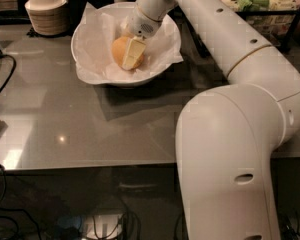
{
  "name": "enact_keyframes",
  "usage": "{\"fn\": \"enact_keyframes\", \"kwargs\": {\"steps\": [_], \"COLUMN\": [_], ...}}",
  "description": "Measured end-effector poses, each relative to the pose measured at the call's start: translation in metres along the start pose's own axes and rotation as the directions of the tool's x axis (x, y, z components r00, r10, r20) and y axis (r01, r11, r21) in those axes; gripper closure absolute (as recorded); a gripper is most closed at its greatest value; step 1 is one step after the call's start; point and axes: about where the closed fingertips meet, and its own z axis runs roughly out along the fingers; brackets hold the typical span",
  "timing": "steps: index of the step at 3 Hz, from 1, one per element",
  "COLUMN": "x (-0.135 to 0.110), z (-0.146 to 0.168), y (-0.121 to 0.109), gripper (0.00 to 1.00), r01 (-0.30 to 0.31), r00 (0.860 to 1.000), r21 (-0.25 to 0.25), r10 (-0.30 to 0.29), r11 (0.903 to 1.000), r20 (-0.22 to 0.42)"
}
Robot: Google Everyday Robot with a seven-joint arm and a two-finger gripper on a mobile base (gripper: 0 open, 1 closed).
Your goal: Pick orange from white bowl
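Note:
The orange (119,51) lies in the middle of the white bowl (92,77), on the crumpled white paper (92,39) that lines it and sticks past the rim. The bowl stands at the back of the grey table (65,119). My gripper (130,51) reaches down into the bowl from the upper right and is part open around the orange. One pale finger (134,54) lies flat against the orange's right front side. The other finger is hidden behind the fruit. The orange rests low in the bowl.
A stack of small beige bowls (46,11) stands at the back left. A dark cable (0,79) runs along the table's left edge. A tray with green items (260,4) sits at the back right. My arm's large white link (230,154) fills the right foreground.

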Motion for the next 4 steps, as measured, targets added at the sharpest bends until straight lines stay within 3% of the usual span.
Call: {"fn": "enact_keyframes", "kwargs": {"steps": [1, 2, 4], "x": [0.0063, 0.0092, 0.011], "z": [0.0028, 0.004, 0.0038], "y": [0.0022, 0.0031, 0.0024], "gripper": [0.29, 0.47, 0.94], "r01": [-0.03, -0.047, -0.017], "r00": [1.0, 0.999, 1.0], "r21": [-0.011, -0.015, 0.013], "r10": [0.03, 0.047, 0.017], "r11": [0.9995, 0.9988, 0.9998], "r20": [-0.001, -0.001, 0.005]}}
